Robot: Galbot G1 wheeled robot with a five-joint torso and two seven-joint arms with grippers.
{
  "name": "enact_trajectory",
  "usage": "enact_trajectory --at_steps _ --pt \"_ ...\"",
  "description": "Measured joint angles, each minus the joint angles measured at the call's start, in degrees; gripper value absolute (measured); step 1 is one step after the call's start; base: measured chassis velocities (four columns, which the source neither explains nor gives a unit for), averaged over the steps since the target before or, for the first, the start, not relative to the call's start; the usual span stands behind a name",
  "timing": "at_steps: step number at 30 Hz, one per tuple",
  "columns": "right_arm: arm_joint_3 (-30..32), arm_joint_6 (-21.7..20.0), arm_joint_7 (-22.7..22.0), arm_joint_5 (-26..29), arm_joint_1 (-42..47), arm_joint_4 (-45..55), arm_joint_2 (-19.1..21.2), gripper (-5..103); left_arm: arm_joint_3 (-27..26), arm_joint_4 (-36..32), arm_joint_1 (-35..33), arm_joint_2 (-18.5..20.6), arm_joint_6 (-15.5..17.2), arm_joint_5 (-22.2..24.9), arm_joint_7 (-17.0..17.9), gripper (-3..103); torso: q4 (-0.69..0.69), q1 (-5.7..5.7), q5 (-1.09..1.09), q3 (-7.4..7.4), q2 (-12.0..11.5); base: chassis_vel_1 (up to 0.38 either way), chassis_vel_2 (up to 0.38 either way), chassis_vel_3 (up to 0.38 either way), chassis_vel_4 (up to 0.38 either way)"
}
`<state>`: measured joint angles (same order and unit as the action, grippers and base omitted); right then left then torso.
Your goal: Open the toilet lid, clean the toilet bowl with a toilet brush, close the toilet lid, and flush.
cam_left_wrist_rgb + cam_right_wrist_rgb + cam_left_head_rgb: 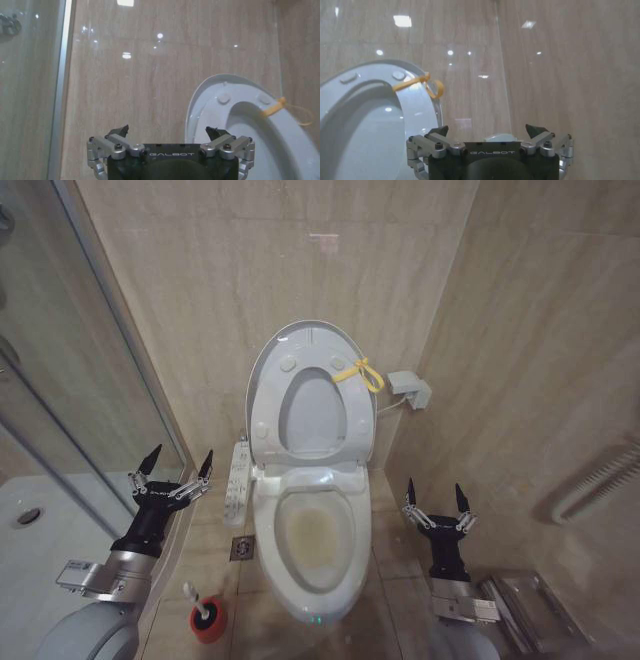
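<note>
The large smooth white plastic oval toilet lid (300,345) stands raised against the beige tiled wall (200,280) behind the toilet, with the white seat ring (312,410) lifted flat against it and a small yellow cord loop (358,374) hanging at the edge toward the robot's right. Below them the white ceramic elongated toilet bowl (312,535) lies open, a yellowish stain showing inside. So the opening step looks done, and the brushing not yet begun.

The thin pale-handled toilet brush (197,600) sits in its small round red holder (209,621) on the floor, just beside the bowl on the robot's left. Its handle leans upward and away from the bowl.

The left claw (176,468) hangs in the air to the left of the bowl, fingers spread wide and holding nothing, pointing toward the wall. The brush lies below it and somewhat nearer the robot, so this arm is plainly the closer one. The claw would have to come down and back, and meet the handle across its slanted long axis.

The right claw (438,498) hovers on the opposite side of the bowl, equally wide open and empty, well apart from the brush with the bowl between.
</note>
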<state>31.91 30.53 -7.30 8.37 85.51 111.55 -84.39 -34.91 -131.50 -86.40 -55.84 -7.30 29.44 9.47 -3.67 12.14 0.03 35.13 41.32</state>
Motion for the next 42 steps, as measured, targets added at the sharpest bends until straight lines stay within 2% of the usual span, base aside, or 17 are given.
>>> enact_trajectory --at_steps 9,13,16,21,23,29,34,36,42 --pt "-0.27 0.01 -0.35 -1.55 -1.14 -1.10 -0.05 100 2.03 1.86 2.22 0.43 0.15 0.39 -0.60 100 -0.04 0.06 0.00 0.02 -0.01 -0.174 0.176 0.186 -0.201" --pt "-0.32 -0.30 -0.64 -1.82 -1.90 -1.69 -0.05 100 2.11 2.42 3.00 0.73 0.23 0.97 -0.62 100 0.03 0.04 -0.01 0.02 -0.01 -0.028 0.061 0.020 -0.016" --pt "-0.31 -1.44 -2.02 -2.12 -2.96 -2.02 0.19 100 1.62 2.80 3.50 0.95 0.32 1.62 -0.68 100 -0.02 -0.02 0.00 -0.01 0.00 0.033 -0.043 -0.024 0.065" --pt "-0.17 -3.37 -4.29 -2.77 -4.86 -2.34 1.03 100 0.82 2.88 3.74 1.00 0.42 2.25 -0.75 100 -0.03 -0.03 0.00 -0.01 0.01 0.030 -0.052 -0.073 0.031" --pt "0.01 -5.66 -6.39 -2.79 -7.08 -2.66 2.42 100 -0.05 2.59 3.97 1.20 0.46 3.18 -1.06 100 -0.01 -0.01 0.00 -0.01 0.01 0.000 0.000 0.000 0.000" --pt "0.54 -8.45 -7.43 -0.45 -11.63 -3.74 5.95 100 -3.07 0.80 4.22 1.62 1.01 3.81 -1.06 100 -0.01 0.01 0.00 0.00 0.01 0.000 0.000 0.000 0.000" --pt "0.49 -9.82 -7.81 1.50 -15.18 -5.89 9.11 100 -5.22 0.93 4.32 2.42 1.31 3.77 -1.01 100 -0.01 0.01 0.00 0.00 0.01 0.000 0.000 0.000 0.000" --pt "0.02 -10.69 -8.29 3.02 -18.57 -8.29 11.67 100 -5.91 1.65 4.79 2.70 1.66 4.14 -0.88 100 -0.01 0.01 0.00 0.00 0.01 0.000 0.000 0.000 0.000" --pt "-1.56 -11.17 -8.37 5.76 -26.39 -14.71 15.42 100 -6.99 2.21 5.32 1.82 2.57 5.04 -1.09 100 -0.01 0.01 0.00 0.01 0.00 0.000 0.000 0.000 0.000"
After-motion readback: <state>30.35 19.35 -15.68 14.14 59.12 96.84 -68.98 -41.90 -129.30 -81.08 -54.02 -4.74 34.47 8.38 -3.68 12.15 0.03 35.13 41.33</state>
